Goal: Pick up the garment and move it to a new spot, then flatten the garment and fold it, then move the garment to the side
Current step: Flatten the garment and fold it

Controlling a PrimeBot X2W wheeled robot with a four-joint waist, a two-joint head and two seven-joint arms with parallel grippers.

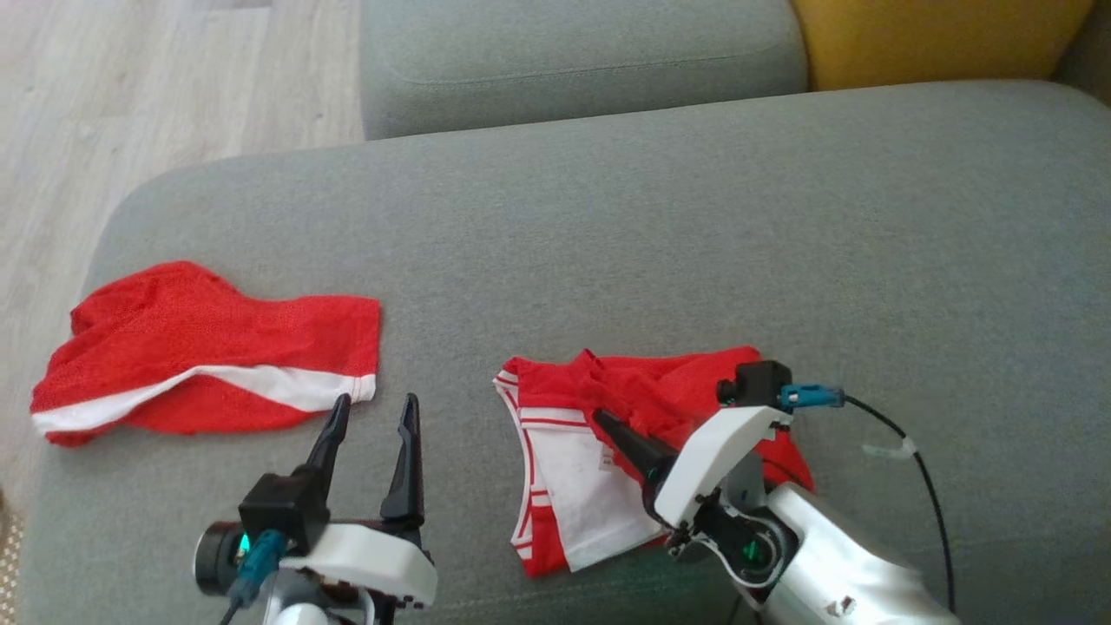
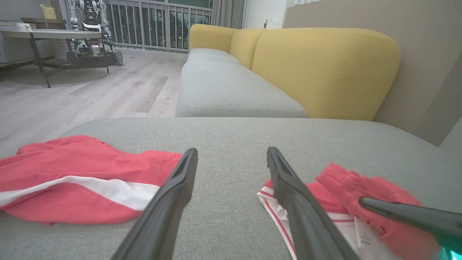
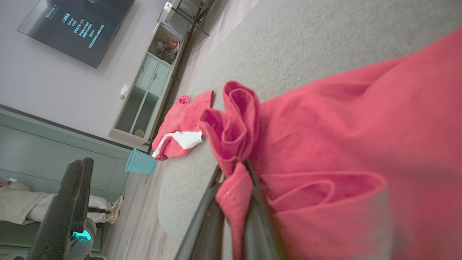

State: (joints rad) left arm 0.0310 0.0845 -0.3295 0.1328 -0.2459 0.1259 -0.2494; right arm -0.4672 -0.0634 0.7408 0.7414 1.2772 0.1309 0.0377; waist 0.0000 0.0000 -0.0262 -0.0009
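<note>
The garment (image 1: 564, 473), red with white panels and red piping, lies crumpled on the grey sofa seat (image 1: 694, 217) at the lower middle. My right gripper (image 1: 605, 423) reaches into it from the right. In the right wrist view a fold of the red garment (image 3: 343, 126) is pinched between the shut fingers (image 3: 211, 216). My left gripper (image 1: 373, 412) hovers open and empty to the garment's left, over bare seat. The left wrist view shows the left gripper (image 2: 231, 153) with its fingers spread, the garment (image 2: 361, 184) at lower right, and a dark right finger (image 2: 397, 211) lying on the cloth.
Another red garment with a white band (image 1: 191, 347) lies near the seat's left edge, with wooden floor (image 1: 130, 87) beyond. A second grey seat (image 1: 573, 52) and a yellow cushion (image 1: 937, 35) are behind. A person (image 3: 21, 206) and a turquoise bin (image 3: 140, 161) are off the sofa.
</note>
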